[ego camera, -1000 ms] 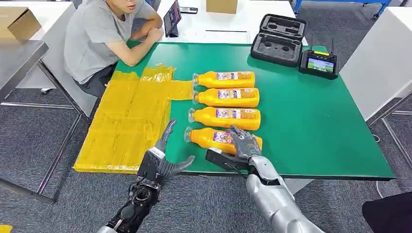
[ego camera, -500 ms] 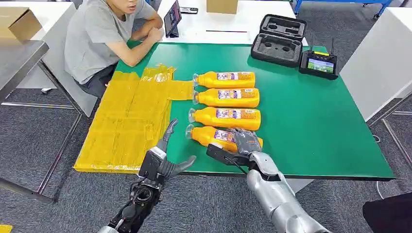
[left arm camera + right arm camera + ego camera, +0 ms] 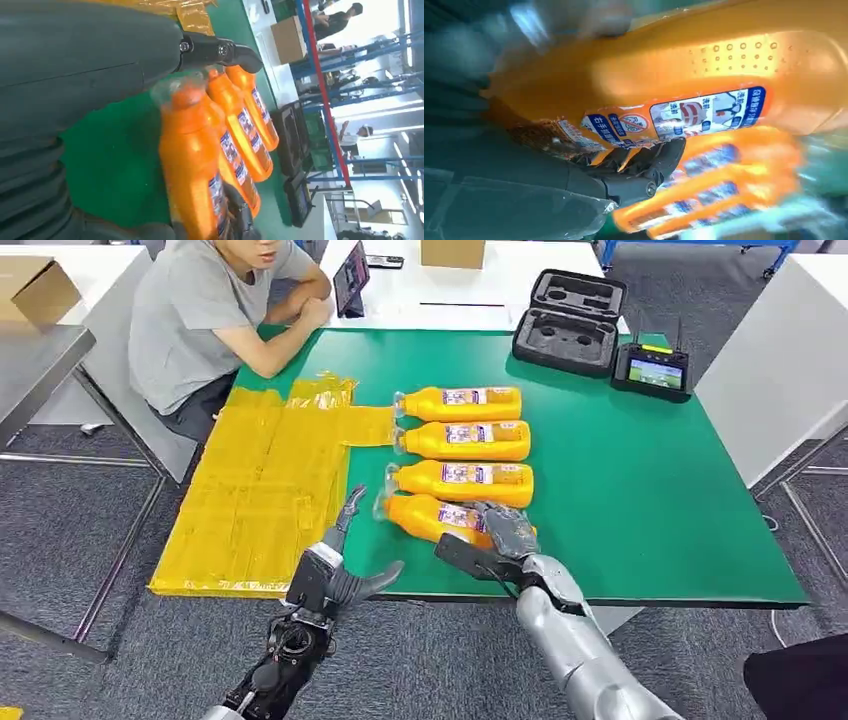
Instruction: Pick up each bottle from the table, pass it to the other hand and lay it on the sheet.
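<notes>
We see a green table (image 3: 640,500) on grey carpet (image 3: 70,530). A white table (image 3: 470,285) stands behind it, a grey desk (image 3: 35,355) to one side, and a white cabinet (image 3: 770,370) opposite. A person (image 3: 190,330) sits alongside.

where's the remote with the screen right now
In the head view the remote sits at the green table's far right corner, just right of the open black case.

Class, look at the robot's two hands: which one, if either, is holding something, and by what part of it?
The right hand grips the nearest orange bottle around its labelled body, toward the base end, away from the cap. The left hand holds nothing, fingers spread.
</notes>
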Robot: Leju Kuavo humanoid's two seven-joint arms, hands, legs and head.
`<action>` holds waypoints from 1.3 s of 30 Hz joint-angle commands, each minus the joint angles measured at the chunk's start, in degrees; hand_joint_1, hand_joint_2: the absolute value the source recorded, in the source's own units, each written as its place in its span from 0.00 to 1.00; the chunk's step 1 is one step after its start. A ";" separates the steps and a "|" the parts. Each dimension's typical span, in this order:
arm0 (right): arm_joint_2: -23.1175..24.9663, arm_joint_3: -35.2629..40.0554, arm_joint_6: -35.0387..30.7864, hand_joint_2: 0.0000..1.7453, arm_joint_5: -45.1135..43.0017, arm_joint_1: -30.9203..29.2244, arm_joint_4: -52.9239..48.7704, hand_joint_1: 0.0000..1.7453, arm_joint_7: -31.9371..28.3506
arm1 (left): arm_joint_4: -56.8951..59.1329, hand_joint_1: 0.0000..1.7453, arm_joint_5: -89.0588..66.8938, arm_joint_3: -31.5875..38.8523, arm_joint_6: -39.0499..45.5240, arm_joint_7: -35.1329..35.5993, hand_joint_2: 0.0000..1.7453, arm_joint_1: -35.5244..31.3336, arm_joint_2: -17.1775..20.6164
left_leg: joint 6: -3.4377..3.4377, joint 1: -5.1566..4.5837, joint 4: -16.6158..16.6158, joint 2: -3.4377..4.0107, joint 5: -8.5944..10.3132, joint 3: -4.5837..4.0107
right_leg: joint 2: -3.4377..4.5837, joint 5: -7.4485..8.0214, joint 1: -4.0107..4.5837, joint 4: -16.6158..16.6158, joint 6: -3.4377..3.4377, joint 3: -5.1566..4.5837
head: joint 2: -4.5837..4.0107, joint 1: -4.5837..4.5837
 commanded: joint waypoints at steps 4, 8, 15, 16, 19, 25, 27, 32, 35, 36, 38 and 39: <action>2.21 -8.38 -1.27 1.00 -14.41 3.31 -4.79 1.00 -10.43 | -0.68 0.00 -0.07 -0.59 1.05 0.11 1.00 -0.57 1.16 | -0.13 0.01 0.04 -0.15 0.10 -0.25 | -0.13 0.01 0.02 0.07 -0.06 -0.21 | 0.00 -0.02; 2.33 -9.31 -1.58 1.00 -17.07 3.85 -5.42 1.00 -12.30 | -0.47 0.00 -0.19 -0.58 0.99 0.11 1.00 -0.83 1.09 | -0.13 0.00 0.04 -0.11 0.11 -0.48 | -0.10 0.01 0.01 0.10 -0.04 -0.41 | 0.00 -0.02; 2.93 -10.24 -3.39 1.00 -20.54 4.24 -5.93 1.00 -14.36 | -1.02 0.00 -0.05 -0.29 1.20 0.11 1.00 -0.65 1.56 | -0.14 0.01 0.06 -0.08 0.11 -0.70 | -0.09 0.00 -0.01 0.13 -0.07 -0.61 | 0.00 -0.02; 2.93 -10.24 -3.39 1.00 -20.54 4.24 -5.93 1.00 -14.36 | -1.02 0.00 -0.05 -0.29 1.20 0.11 1.00 -0.65 1.56 | -0.13 0.00 0.03 -0.11 0.12 -0.73 | -0.11 0.01 -0.02 0.10 -0.05 -0.63 | 0.00 -0.02; 2.93 -10.24 -3.39 1.00 -20.54 4.24 -5.93 1.00 -14.36 | -1.02 0.00 -0.05 -0.29 1.20 0.11 1.00 -0.65 1.56 | -0.12 -0.01 0.02 -0.11 0.13 -0.77 | -0.12 0.01 -0.02 0.10 -0.05 -0.69 | -0.02 -0.02; 3.43 -9.38 -3.41 1.00 -26.91 6.07 -11.08 1.00 -17.42 | -0.30 0.00 1.73 0.27 -0.89 0.11 1.00 -0.66 1.54 | -0.13 -0.01 0.04 -0.09 0.12 -0.82 | -0.10 0.01 -0.01 0.13 -0.06 -0.75 | 0.00 -0.02; 2.55 -4.29 -0.90 1.00 -31.79 8.09 -15.88 1.00 -17.42 | 1.20 0.00 4.28 0.65 -5.75 0.11 1.00 -1.27 1.32 | -0.14 0.00 0.06 -0.07 0.10 -0.82 | -0.08 0.00 0.00 0.13 -0.06 -0.75 | 0.00 -0.02; 0.27 7.68 -6.66 1.00 -39.49 11.40 -26.89 1.00 -17.42 | 6.08 0.00 7.81 0.33 -12.98 0.11 1.00 -3.60 0.56 | -0.15 0.01 0.12 -0.09 0.08 -0.86 | -0.11 -0.03 0.01 0.18 -0.08 -0.78 | 0.00 -0.02; -0.03 9.81 -8.20 1.00 -40.51 11.61 -28.81 1.00 -17.42 | 6.95 0.00 8.62 0.05 -14.54 0.11 1.00 -3.94 0.53 | -0.13 0.01 0.07 -0.12 0.11 -0.91 | -0.13 0.00 0.01 0.14 -0.06 -0.84 | 0.00 -0.02; -0.03 9.81 -8.20 1.00 -40.51 11.61 -28.81 1.00 -17.42 | 6.95 0.00 8.62 0.05 -14.54 0.11 1.00 -3.94 0.53 | -0.12 -0.01 0.03 -0.13 0.13 -0.91 | -0.14 0.01 -0.02 0.11 -0.04 -0.86 | 0.00 -0.02; -0.03 9.81 -8.20 1.00 -40.51 11.61 -28.81 1.00 -17.42 | 6.95 0.00 8.62 0.05 -14.54 0.11 1.00 -3.94 0.53 | -0.12 0.00 0.05 -0.16 0.13 -0.90 | -0.18 0.00 0.00 0.11 -0.05 -0.83 | 0.00 -0.02; -0.03 9.81 -8.20 1.00 -40.51 11.61 -28.81 1.00 -17.42 | 6.95 0.00 8.62 0.05 -14.54 0.11 1.00 -3.94 0.53 | -0.11 0.00 0.01 -0.17 0.15 -0.91 | -0.18 0.01 -0.01 0.08 -0.03 -0.84 | 0.00 -0.02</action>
